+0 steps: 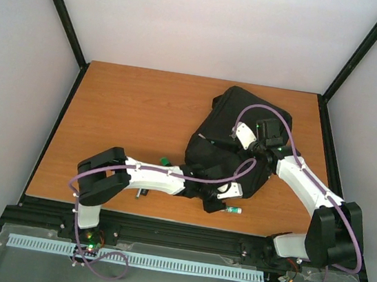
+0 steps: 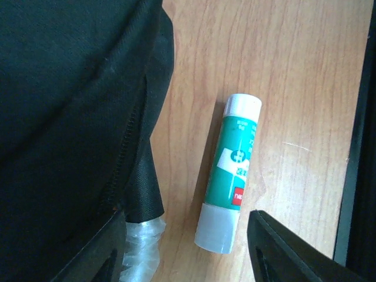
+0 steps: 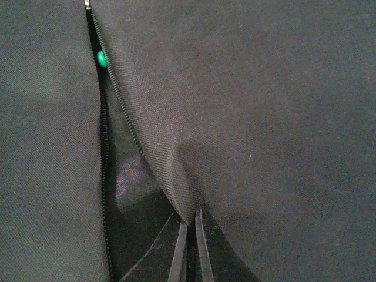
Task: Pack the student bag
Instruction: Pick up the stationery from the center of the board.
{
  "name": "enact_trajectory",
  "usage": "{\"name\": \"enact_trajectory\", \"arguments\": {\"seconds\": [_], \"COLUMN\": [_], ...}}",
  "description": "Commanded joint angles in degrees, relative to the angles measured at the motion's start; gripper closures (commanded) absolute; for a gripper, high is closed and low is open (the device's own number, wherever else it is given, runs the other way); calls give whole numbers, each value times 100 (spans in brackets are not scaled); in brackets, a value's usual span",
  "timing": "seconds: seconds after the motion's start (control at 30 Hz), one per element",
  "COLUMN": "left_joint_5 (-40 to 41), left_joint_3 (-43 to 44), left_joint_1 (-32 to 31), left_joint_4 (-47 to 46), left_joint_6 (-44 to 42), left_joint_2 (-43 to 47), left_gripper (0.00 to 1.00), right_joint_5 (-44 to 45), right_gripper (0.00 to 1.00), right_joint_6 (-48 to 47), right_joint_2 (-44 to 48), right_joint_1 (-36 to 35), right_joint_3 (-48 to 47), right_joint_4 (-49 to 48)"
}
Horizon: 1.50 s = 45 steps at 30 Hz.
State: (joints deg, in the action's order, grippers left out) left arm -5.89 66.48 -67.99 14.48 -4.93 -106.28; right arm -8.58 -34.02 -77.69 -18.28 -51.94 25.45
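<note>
The student bag (image 1: 234,136), a large black backpack, lies at the right middle of the table. My right gripper (image 3: 191,235) is shut on a fold of the bag's fabric (image 3: 235,117), at the edge of its open zipper slit (image 3: 106,153). Something small and green (image 3: 101,58) shows inside the slit. A green and white glue stick (image 2: 232,170) lies on the wood beside the bag's near edge (image 2: 70,106). My left gripper (image 2: 188,261) is open just above the table. The stick's clear cap end lies between the fingers (image 2: 282,249), touching neither.
Crumpled clear plastic (image 2: 141,249) pokes out under the bag's corner by my left finger. The table's dark front rail (image 2: 358,147) runs close to the right of the glue stick. A small green item (image 1: 164,160) lies by my left forearm.
</note>
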Motion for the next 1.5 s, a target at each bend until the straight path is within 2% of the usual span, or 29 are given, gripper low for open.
{"name": "enact_trajectory", "arguments": {"seconds": [0.0,0.27,0.43,0.6,0.9,1.03,1.23,1.47], "left_joint_5": [-61,-220,-203,-18,363,428,552,608], "left_joint_3": [233,495,594,333,450,360,270,-117], "left_joint_1": [-96,-252,-328,-448,-611,-620,-624,-619], "left_joint_4": [-207,-285,-104,-259,84,87,380,689], "left_joint_6": [-212,-355,-445,-514,-562,-498,-314,358], "left_joint_2": [-222,-692,-840,-701,-752,-574,-175,1204], "left_gripper": [42,47,57,62,76,85,90,90], "right_joint_5": [-190,-133,-104,-80,-46,-30,-75,-194], "right_gripper": [97,97,97,97,97,97,97,97], "right_joint_6": [44,35,29,19,14,14,10,33], "right_joint_2": [5,-20,-3,-9,9,41,72,108], "right_joint_1": [-74,-72,-79,-79,-79,-74,-79,-79], "right_joint_3": [-68,-57,-52,-49,-40,-44,-48,-42], "right_joint_4": [129,105,91,82,82,72,86,97]}}
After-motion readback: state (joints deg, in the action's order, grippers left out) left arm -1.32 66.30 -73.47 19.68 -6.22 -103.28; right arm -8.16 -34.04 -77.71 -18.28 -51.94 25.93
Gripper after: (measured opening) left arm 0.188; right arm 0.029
